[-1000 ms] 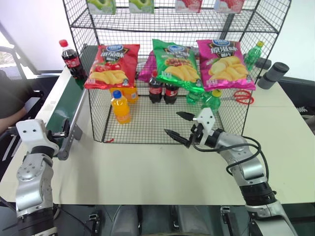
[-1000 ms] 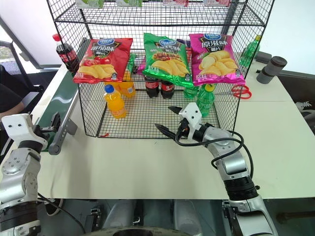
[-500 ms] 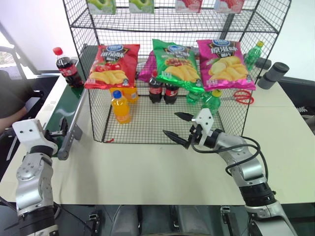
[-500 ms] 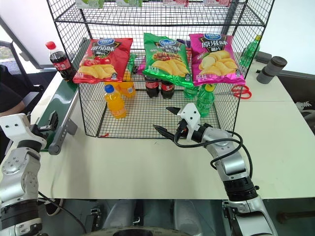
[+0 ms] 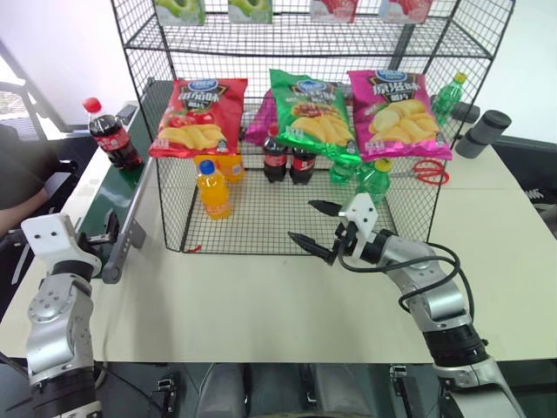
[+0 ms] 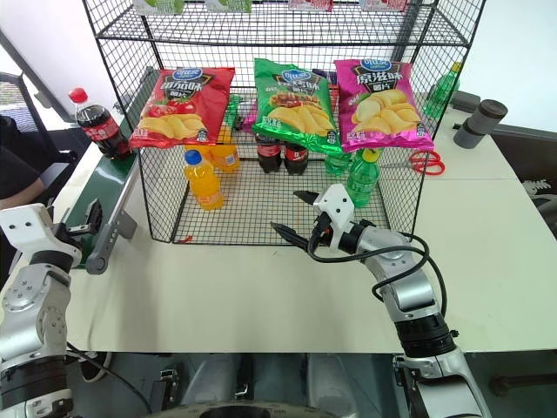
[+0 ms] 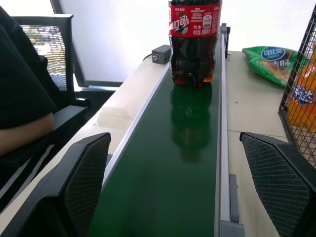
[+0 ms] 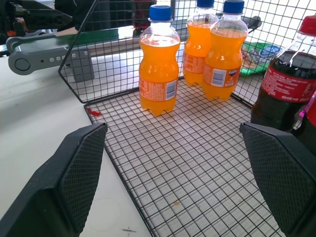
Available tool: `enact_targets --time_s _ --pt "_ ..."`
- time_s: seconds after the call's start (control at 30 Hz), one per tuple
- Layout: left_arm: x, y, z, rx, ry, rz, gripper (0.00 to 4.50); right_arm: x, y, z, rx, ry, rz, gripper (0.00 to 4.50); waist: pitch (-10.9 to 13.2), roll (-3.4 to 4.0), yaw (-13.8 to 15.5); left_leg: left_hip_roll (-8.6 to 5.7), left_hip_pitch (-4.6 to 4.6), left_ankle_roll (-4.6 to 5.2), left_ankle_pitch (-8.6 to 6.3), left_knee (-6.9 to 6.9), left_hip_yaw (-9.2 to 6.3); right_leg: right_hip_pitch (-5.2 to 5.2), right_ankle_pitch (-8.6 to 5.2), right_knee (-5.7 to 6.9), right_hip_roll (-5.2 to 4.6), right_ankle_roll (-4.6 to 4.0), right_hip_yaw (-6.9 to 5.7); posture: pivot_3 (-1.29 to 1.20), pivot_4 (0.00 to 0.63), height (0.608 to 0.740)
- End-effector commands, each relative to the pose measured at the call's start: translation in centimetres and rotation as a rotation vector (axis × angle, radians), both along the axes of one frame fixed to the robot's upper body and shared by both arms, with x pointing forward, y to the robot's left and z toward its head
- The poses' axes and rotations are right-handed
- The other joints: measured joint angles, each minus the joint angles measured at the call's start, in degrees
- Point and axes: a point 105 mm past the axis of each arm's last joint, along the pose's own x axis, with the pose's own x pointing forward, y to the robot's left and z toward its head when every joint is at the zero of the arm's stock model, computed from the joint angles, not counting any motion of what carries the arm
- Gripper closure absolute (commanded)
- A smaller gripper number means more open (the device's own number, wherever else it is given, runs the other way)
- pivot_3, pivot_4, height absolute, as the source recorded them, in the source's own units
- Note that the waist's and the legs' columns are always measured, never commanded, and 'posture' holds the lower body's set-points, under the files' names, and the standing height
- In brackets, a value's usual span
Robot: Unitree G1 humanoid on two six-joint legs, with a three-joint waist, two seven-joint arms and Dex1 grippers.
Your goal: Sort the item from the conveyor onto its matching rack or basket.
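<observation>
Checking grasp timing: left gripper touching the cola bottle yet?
Apart. Left wrist view: cola bottle stands upright far up the conveyor, beyond the open left gripper.

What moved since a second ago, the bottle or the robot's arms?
The cola bottle rode along the green conveyor toward the robot, nearer the open left gripper. Nothing was grabbed or let go. The right gripper stayed open before the wire rack.

White table [image 5: 261, 305] under conveyor [image 5: 109, 187], rack [image 5: 287, 131], scissors [image 5: 426, 171].

Bright, even daylight; blown-out white background, sharp focus, soft shadows.
</observation>
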Motion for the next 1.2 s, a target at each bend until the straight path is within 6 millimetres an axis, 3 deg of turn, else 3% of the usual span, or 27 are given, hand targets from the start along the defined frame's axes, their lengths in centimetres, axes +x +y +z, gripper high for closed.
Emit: enact_targets --time_s 0.03,0.4,1.2 --pt "-0.4 0.6 1.8 0.035 -0.061 0.025 0.00 -0.7 0.7 1.4 0.021 -0.046 0.045 0.02 0.0 0.00 0.0 0.00 0.00 0.00 0.00 0.00 0.00 0.00 0.00 0.00 0.00 0.00 0.00 0.00 0.150 0.734" --pt "-0.6 0.8 1.9 0.039 -0.062 0.030 0.00 -2.5 1.6 1.5 0.030 -0.020 0.162 0.02 0.0 0.00 0.0 0.00 -0.01 0.00 0.00 -0.01 -0.01 -0.01 0.00 -0.01 -0.02 0.00 0.00 0.00 0.150 0.734" --pt "-0.6 1.2 3.2 0.056 -0.105 0.034 0.00 -2.5 1.8 1.3 0.024 -0.013 0.160 0.02 0.0 0.00 0.0 -0.01 -0.03 -0.01 -0.01 -0.04 -0.01 -0.04 -0.01 -0.04 -0.13 -0.03 -0.01 0.00 0.150 0.734"
